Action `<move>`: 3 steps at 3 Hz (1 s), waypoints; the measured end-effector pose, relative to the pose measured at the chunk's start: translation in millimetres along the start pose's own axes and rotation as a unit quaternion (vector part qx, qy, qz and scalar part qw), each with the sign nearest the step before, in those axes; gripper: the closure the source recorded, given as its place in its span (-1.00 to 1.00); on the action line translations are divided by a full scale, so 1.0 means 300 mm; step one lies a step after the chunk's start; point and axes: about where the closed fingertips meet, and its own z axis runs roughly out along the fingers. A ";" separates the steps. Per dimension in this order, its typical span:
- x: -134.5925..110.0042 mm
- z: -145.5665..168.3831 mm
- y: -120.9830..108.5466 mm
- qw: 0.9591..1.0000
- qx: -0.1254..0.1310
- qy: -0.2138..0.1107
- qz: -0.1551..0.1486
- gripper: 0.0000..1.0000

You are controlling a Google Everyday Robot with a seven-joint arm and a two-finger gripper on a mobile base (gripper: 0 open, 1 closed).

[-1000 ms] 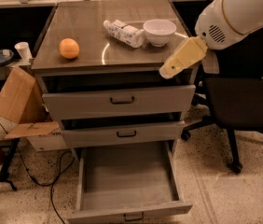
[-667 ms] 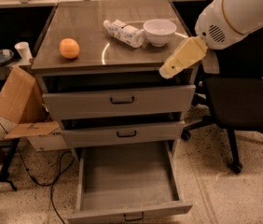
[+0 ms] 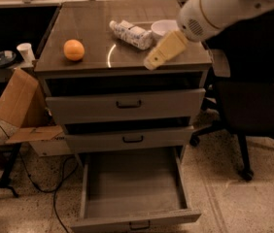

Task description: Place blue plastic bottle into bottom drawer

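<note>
- Since a second ago, the gripper [image 3: 152,62] has shifted left from the table's right edge and now hangs over the front right part of the table [image 3: 88,28]; the objects on the table have not moved.
- Whether the gripper is wide or narrow cannot be told; it points down-left, close to the front edge.
- The blue plastic bottle [image 3: 132,34] lies on its side near the middle of the table, just beside the white bowl [image 3: 162,29], up-left of the gripper and apart from it.
- An orange [image 3: 74,50] sits near the left edge.
- The bottom drawer [image 3: 132,186] is pulled fully out below the front edge; the two drawers above stand slightly open.
- A black chair [image 3: 253,106] stands to the right of the table.
</note>
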 end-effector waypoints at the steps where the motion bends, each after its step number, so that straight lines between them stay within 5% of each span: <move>1: -0.121 0.140 -0.061 1.000 -0.006 -0.007 -0.016 -1.00; 2: -0.323 0.380 -0.143 0.999 -0.013 0.004 -0.052 -1.00; 3: -0.323 0.380 -0.143 0.999 -0.013 0.004 -0.052 -1.00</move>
